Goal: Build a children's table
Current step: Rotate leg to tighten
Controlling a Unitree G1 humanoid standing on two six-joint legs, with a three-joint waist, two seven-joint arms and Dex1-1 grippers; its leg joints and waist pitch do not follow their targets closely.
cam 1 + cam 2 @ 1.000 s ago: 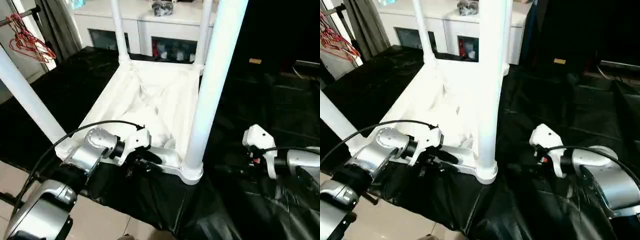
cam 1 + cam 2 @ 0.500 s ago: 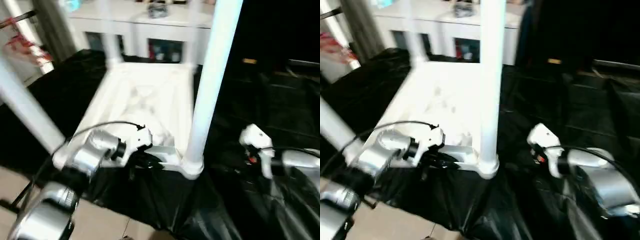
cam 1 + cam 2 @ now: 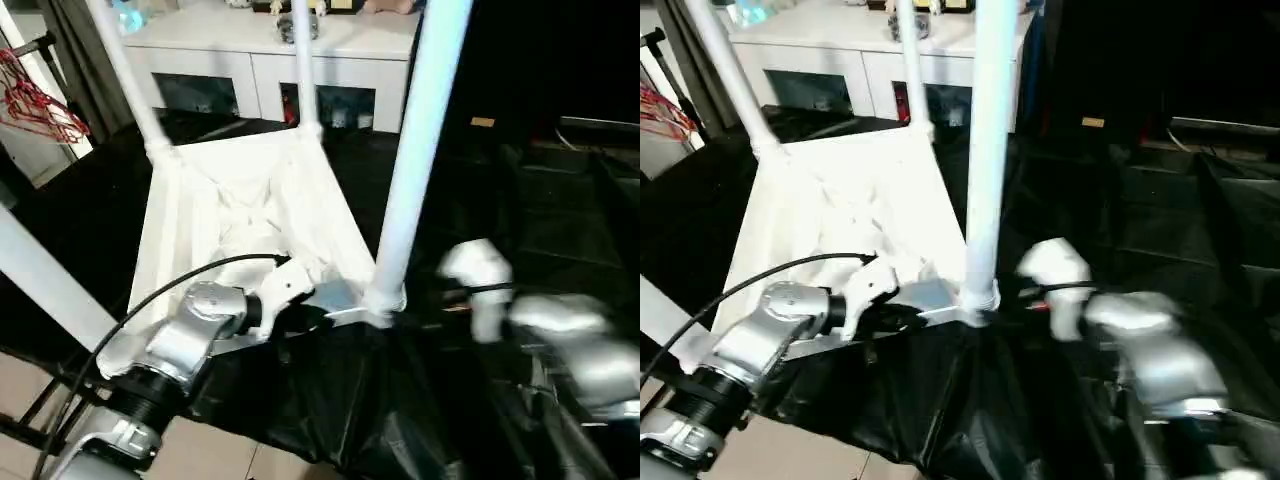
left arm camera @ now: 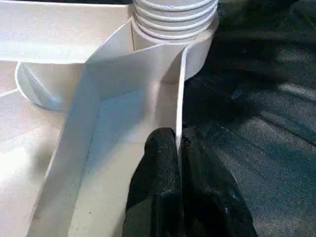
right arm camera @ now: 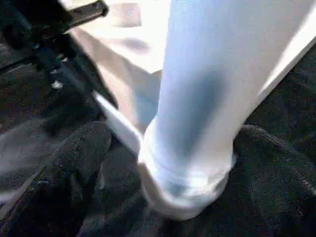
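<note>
On the black-draped worktop the children's table lies upside down, and I count four legs standing in its corner sockets. My left claw pinches the tabletop's rim; my right claw is spread around the near leg. Turning it upright seems left.

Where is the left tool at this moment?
The left tool is pinched shut on the tabletop's near rim, beside the leg in the near right corner socket.

Smooth white plastic tabletop, glossy black sheet.
</note>
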